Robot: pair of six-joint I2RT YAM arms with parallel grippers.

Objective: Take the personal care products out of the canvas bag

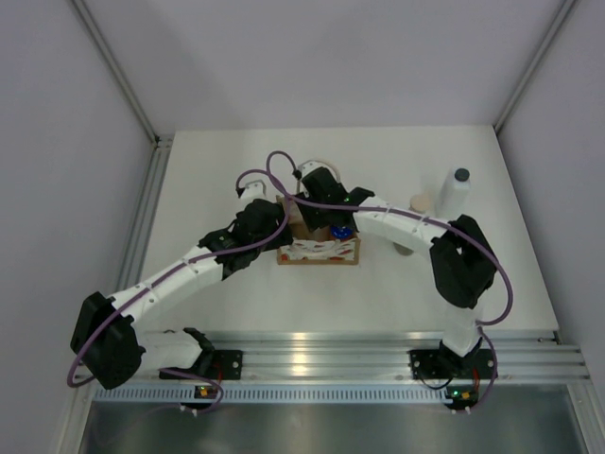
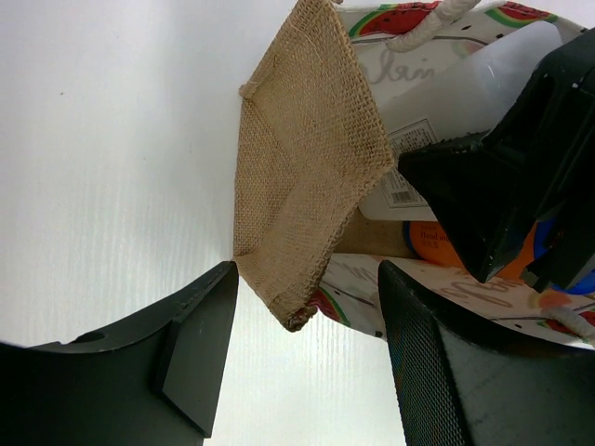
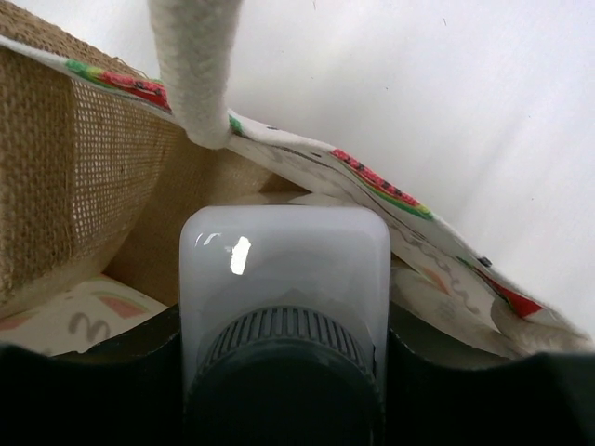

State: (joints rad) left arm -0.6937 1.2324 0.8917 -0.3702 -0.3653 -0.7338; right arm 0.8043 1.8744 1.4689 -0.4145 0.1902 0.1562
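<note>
**Setting:** robotics laboratory, enclosed test cell.

**Evidence, placed from the table:**
- Table (image 1: 236, 303): white, matt, unmarked.
- Wall panels (image 1: 57, 142): plain and pale, closing off the table's left, far and right sides. Slim metal corner posts (image 1: 113, 66) join them.
- Slotted aluminium rail (image 1: 331, 345): runs along the table's near edge.
- Left arm (image 1: 180, 274) and right arm (image 1: 406, 227): white with black joints, bolted side by side on that rail.
- Purple cables (image 1: 501, 284): looped along both arms.
- Perforated grey strip (image 1: 331, 391): just beyond the rail.
- Indicator lights (image 1: 200, 391): small and lit, at the arm bases.
</note>
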